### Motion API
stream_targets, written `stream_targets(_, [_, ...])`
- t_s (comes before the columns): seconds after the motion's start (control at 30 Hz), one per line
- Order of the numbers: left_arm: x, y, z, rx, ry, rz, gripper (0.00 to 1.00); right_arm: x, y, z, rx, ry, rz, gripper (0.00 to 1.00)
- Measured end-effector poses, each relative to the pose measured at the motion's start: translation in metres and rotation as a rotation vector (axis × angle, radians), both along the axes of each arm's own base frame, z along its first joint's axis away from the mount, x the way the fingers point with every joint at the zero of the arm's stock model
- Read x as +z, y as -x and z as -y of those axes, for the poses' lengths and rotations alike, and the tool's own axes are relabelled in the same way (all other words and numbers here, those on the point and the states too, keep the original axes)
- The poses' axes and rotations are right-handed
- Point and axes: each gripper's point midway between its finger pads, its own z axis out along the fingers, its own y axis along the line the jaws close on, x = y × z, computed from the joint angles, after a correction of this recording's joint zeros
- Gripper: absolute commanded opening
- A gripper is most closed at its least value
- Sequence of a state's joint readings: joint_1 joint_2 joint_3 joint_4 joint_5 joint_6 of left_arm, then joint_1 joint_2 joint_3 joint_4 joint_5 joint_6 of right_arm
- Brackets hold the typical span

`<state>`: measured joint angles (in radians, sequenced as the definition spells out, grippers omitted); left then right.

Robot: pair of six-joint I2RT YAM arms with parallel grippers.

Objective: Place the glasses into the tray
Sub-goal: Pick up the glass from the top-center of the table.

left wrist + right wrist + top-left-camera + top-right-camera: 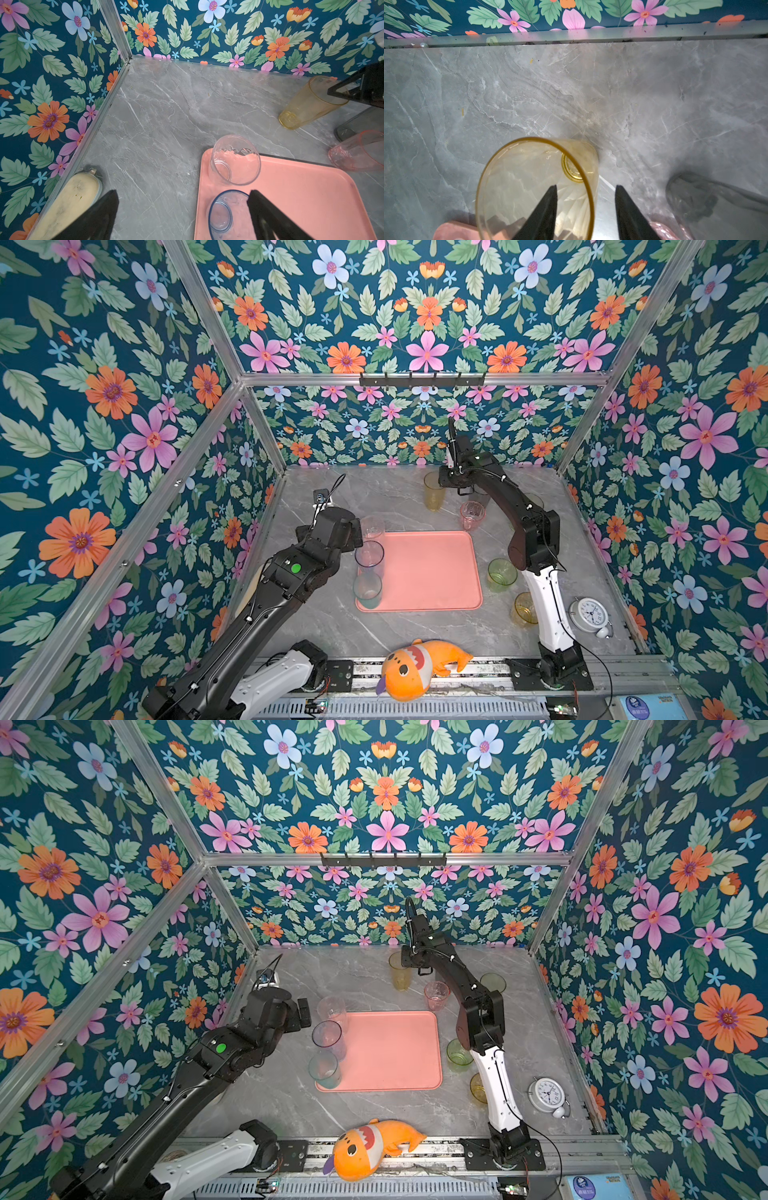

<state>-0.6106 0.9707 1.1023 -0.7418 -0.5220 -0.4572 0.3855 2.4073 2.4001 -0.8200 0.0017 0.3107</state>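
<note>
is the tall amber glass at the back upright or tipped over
Upright: the tall amber translucent tumbler stands base down on the grey marble table, open rim up.

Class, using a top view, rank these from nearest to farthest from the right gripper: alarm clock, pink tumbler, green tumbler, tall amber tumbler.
1. tall amber tumbler, at the right gripper, far back.
2. pink tumbler, beyond the tray's far right corner.
3. green tumbler, right of the tray.
4. alarm clock, front right.
</note>
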Motion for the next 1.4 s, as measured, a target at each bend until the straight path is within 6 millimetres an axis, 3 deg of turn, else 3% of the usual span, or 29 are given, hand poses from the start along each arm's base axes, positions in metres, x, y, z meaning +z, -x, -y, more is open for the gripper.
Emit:
stream_targets(0.23, [-0.005,0.0,0.0,0.001,-0.008,-0.01,0.99,-0.007,0.0,-0.003,0.016,-0.003,-0.022,0.23])
stream_targets(0.37, [-0.011,0.0,0.001,-0.001,-0.015,-0.025,0.99,-0.01,0.001,-0.003,0.019,-0.001,-0.032,0.21])
stream_targets(0.5, [-0.013,0.0,0.0,-0.001,-0.018,-0.029,0.99,-0.012,0.002,-0.002,0.032,0.019,-0.034,0.1])
stream_targets(0.8, [-0.019,0.0,0.0,0.002,-0.023,-0.043,0.99,-0.011,0.004,0.001,0.064,0.053,-0.03,0.03])
stream_targets(0.87, [-0.021,0.0,0.0,0.003,-0.023,-0.045,0.99,-0.004,0.008,0.002,0.069,0.056,-0.029,0.02])
stream_targets(1.03, [-0.021,0.0,0.0,0.003,-0.024,-0.047,0.99,0.035,0.023,0.003,0.085,0.04,-0.007,0.02])
stream_targets(1.17, [-0.017,0.0,0.002,-0.001,-0.009,-0.039,0.99,0.061,0.044,-0.004,0.109,0.041,-0.009,0.02])
stream_targets(1.4, [-0.016,-0.002,0.006,-0.01,0.004,-0.041,0.99,0.077,0.092,-0.016,0.154,0.092,-0.072,0.03])
